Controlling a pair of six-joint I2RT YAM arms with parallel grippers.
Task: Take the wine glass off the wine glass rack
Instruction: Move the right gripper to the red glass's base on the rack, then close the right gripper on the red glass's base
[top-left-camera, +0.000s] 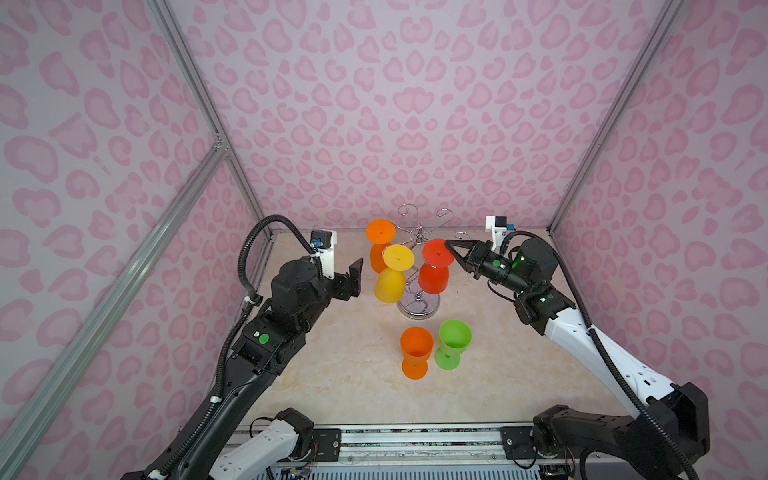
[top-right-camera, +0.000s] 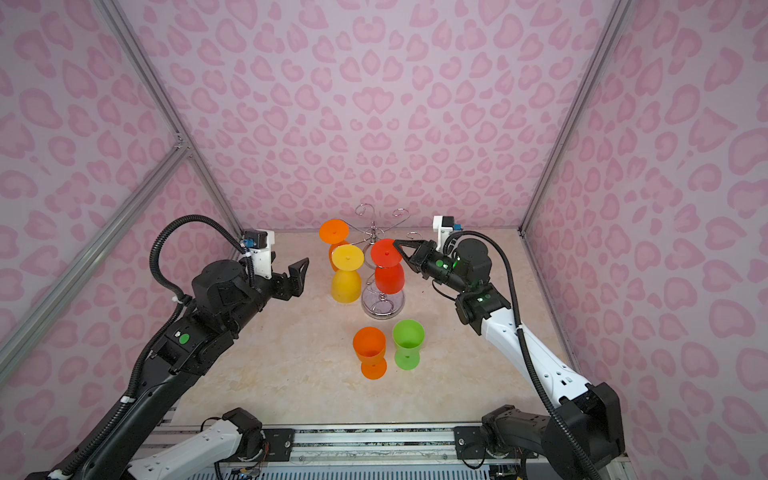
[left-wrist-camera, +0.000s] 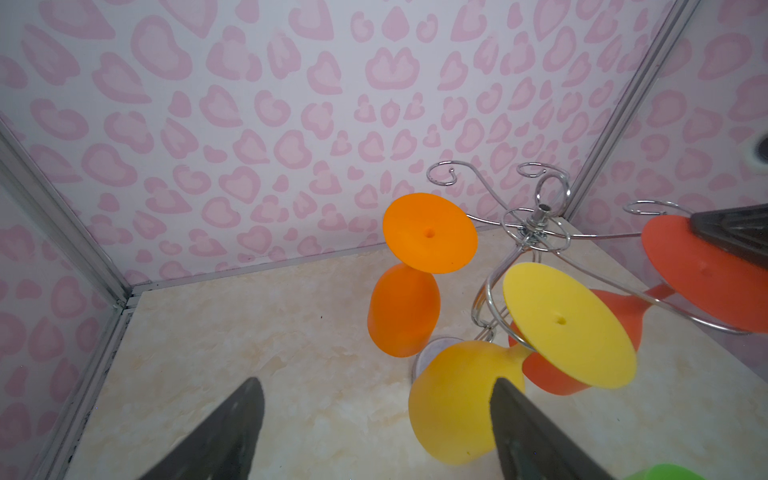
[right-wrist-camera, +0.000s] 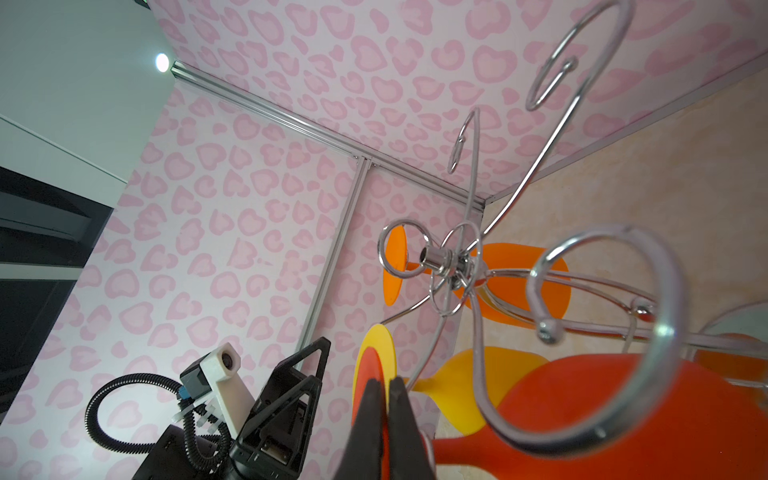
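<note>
**Desk:** What did the right gripper (top-left-camera: 450, 245) have when you checked?

**Me:** I saw its two fingers (right-wrist-camera: 368, 415) pressed together on the rim of the red wine glass (top-left-camera: 433, 279), right at the foot disc, with only that thin edge between them. In both top views the tip reached in from the right at the height of the disc.

**Desk:** And the glass itself?

**Me:** It hung upside down, foot up and bowl down, on the right side of the wine glass rack (top-left-camera: 420, 237). From the left wrist view I could make out a wire arm running under its foot.

**Desk:** The left gripper (left-wrist-camera: 376, 382)?

**Me:** Its jaws stood wide apart with nothing between them. It hovered just to the left of the yellow glass (top-left-camera: 390, 286), near the bowl but not touching it.

**Desk:** What else was around?

**Me:** The yellow glass and the hanging orange glass (top-left-camera: 380, 232) were both foot-up on the rack's left side, the orange one farther back. The rack's round base sat on the marbled table (top-left-camera: 332, 374), towards the back wall. In front of it the standing orange glass (top-left-camera: 415, 351) and the green glass (top-left-camera: 454, 340) stood upright, close beside each other and well apart from both grippers.
</note>
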